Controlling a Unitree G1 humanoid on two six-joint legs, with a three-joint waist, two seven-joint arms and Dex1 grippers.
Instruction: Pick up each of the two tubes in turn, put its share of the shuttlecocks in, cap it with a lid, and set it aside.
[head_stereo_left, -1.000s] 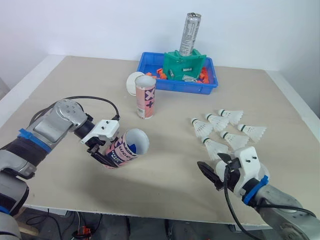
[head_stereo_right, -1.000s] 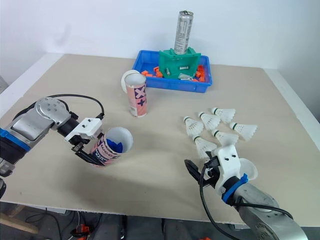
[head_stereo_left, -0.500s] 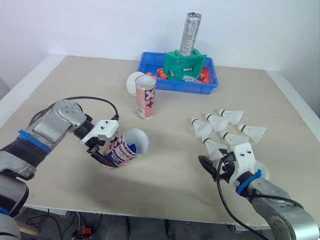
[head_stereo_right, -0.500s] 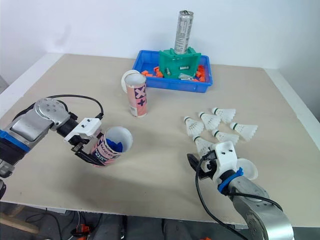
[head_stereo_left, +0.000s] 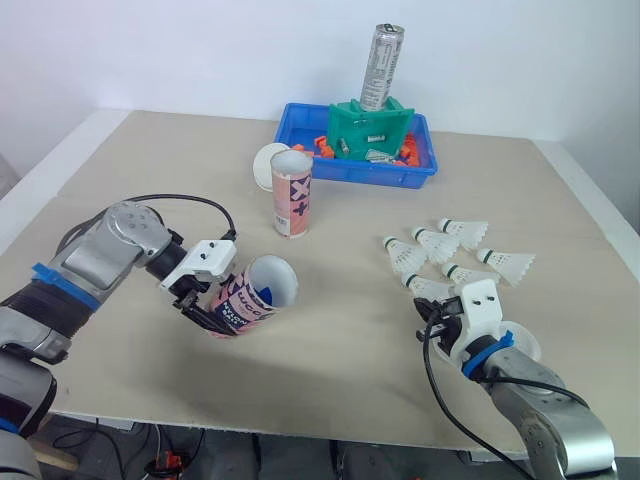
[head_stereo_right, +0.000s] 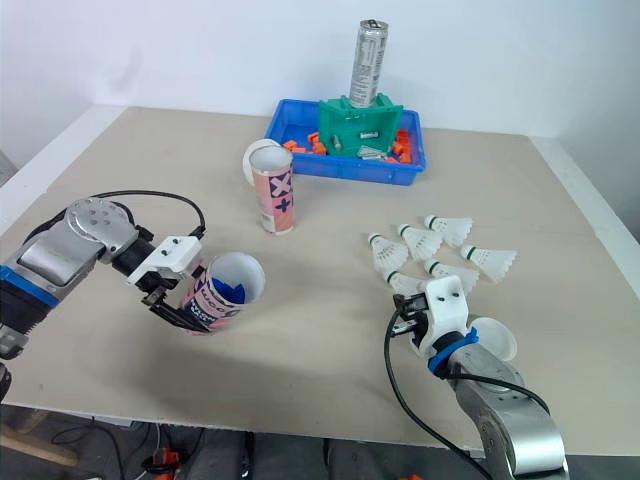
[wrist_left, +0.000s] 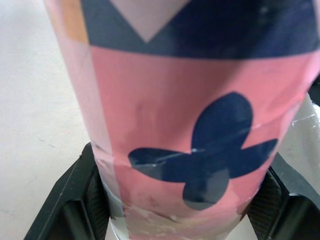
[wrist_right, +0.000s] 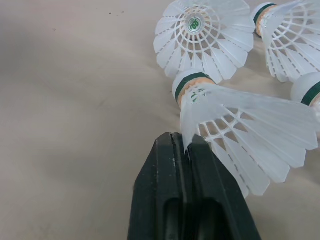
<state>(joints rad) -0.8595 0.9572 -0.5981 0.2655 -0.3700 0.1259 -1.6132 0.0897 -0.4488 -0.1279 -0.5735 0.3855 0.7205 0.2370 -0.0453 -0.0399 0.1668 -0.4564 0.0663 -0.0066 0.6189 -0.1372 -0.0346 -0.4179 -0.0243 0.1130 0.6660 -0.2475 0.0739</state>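
Right wrist view: right gripper (wrist_right: 183, 144) has moved down, now pinching skirt of nearest shuttlecock (wrist_right: 245, 127). Left gripper (head_stereo_left: 205, 308) clamps tilted pink tube (head_stereo_left: 255, 293) at 9 o'clock. Loading looks next.

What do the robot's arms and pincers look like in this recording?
Both arms have rounded silver-grey shells, a blue band near the wrist and a loose black cable. The left pincer and right pincer each have a boxy white housing carrying two black, wedge-shaped fingers.
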